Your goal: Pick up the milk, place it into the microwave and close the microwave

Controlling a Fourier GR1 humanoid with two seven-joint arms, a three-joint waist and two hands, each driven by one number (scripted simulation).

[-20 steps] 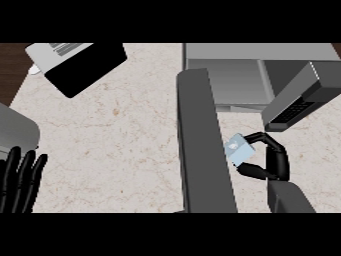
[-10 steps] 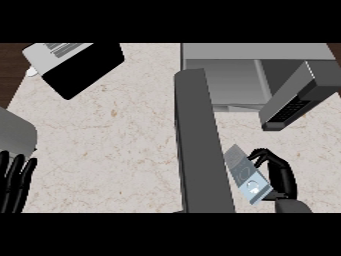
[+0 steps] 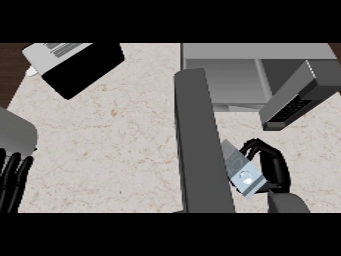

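The milk carton (image 3: 242, 171) is a small pale blue and grey box with a white mark, held tilted in my right hand (image 3: 271, 164), whose fingers and thumb curl round it. It hangs just right of the microwave's open door (image 3: 199, 145), which stands out toward me as a tall grey slab. The microwave (image 3: 254, 75) sits at the back right with its grey cavity (image 3: 232, 84) showing. My left hand (image 3: 4, 182) rests open at the lower left edge, fingers up.
A black-and-white appliance (image 3: 77, 62) lies at the back left of the pale stone counter (image 3: 106, 140). A grey rounded object (image 3: 3, 131) sits at the left edge. The microwave's control panel (image 3: 298, 97) juts out at the right.
My right hand has drawn the carton down and toward me, further from the microwave cavity. The carton has tilted and shows more of its face. The left hand has shifted slightly left.
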